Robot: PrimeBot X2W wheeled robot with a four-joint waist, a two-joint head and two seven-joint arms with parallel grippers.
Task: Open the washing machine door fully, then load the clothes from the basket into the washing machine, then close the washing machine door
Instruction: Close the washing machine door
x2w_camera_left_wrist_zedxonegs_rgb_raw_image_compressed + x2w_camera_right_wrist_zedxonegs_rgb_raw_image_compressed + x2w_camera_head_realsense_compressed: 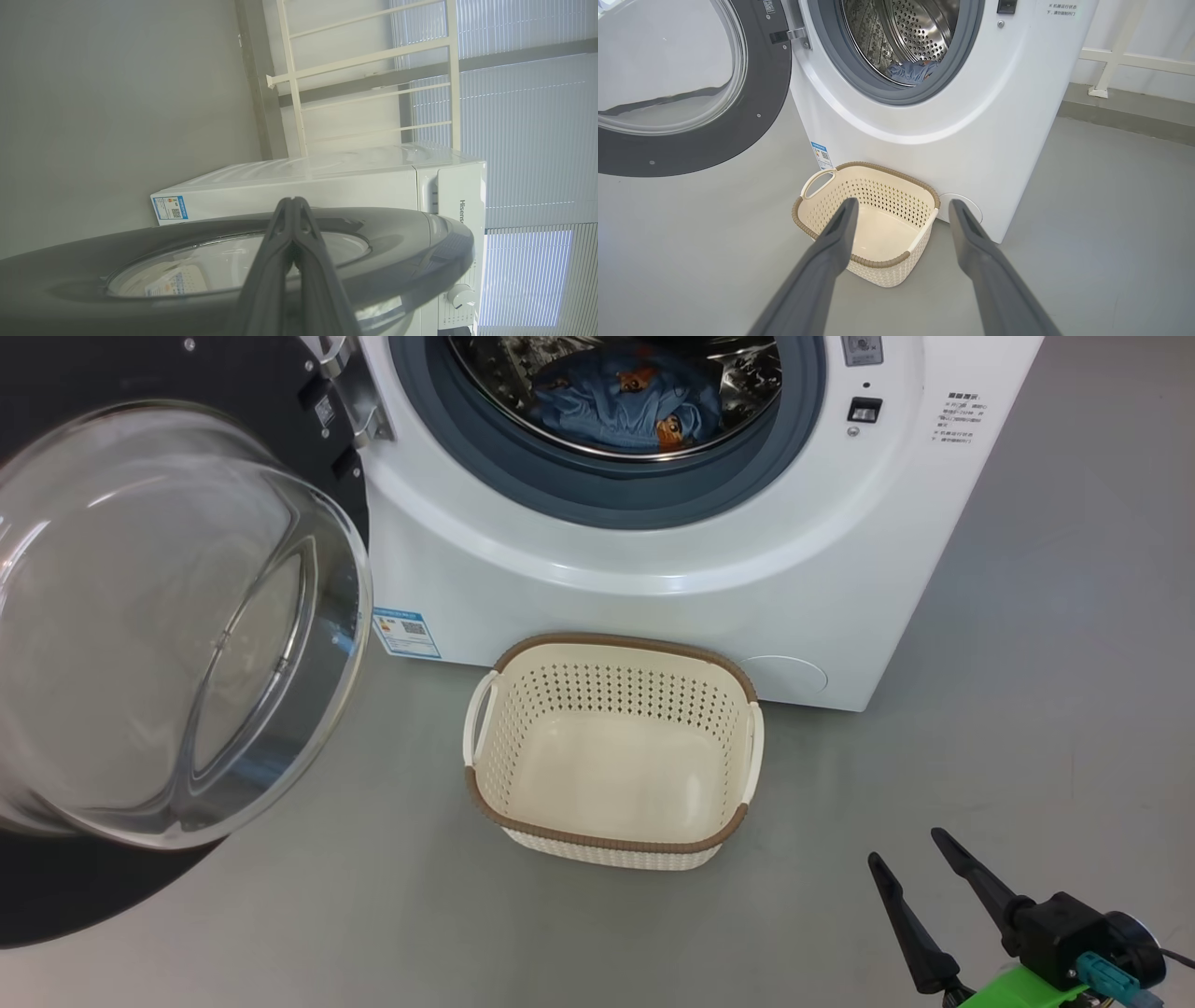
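The white washing machine [653,560] stands with its round door [177,625] swung out to the left, glass bowl facing me. Light blue clothes [625,406] with orange-brown figures lie inside the steel drum, and a bit of them shows as clothes [911,71] in the right wrist view. The cream basket [611,812] sits on the floor before the machine with nothing in it. My right gripper [907,845] hovers low at the right of the basket, fingers spread open and bare. My left gripper [293,201] is shut, its fingers pressed together just outside the door's black frame [411,242].
Grey floor [1027,728] spreads to the right of the machine and in front of the basket. A white railing [369,70] and window blinds stand behind the machine. The swung-out door takes up the space on the left.
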